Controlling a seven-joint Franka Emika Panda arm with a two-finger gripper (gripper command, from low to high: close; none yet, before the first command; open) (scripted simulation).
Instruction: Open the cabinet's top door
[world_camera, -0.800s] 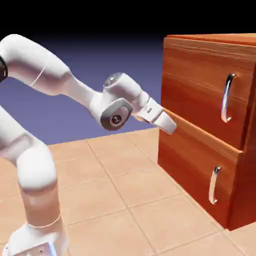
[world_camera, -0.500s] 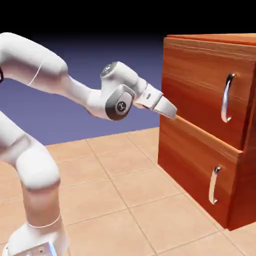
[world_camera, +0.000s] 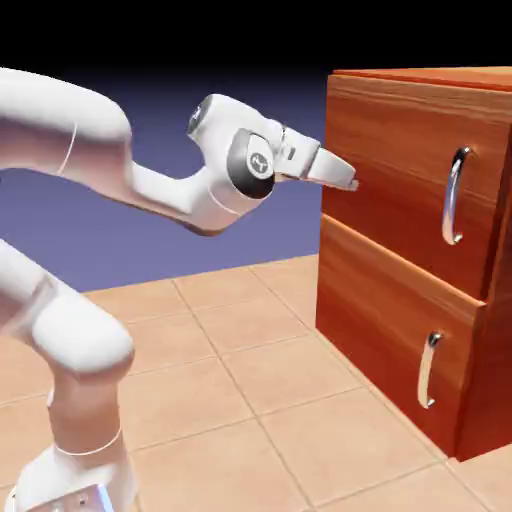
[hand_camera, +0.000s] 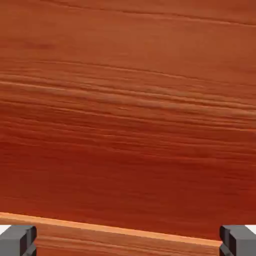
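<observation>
And here's the arm (world_camera: 160, 190), coming in from the left side of the exterior view, its wrist near the middle of the frame and a touch above it. The jaws (world_camera: 350, 184) point over to the right, tipped slightly downward, right up by the left part of the top door (world_camera: 400, 180). Touching or just beside it? Can't tell from here!

The hand view gives us the spread: jaws wide apart, one grey tip in the bottom left corner, the other in the bottom right, and only wood grain showing between them.

The cabinet (world_camera: 385, 325) fills the right side of the exterior view, reddish-brown and boxy. The top door sits upper right, shut flush as far as the picture shows, its long curved silver handle (world_camera: 455, 196) upright toward the frame's right edge, and the jaws well to the left of it. Below, at lower right, there's the lower panel (world_camera: 380, 320) with its smaller handle (world_camera: 429, 371). Pale tiles (world_camera: 250, 370) spread across the bottom of the frame.
</observation>
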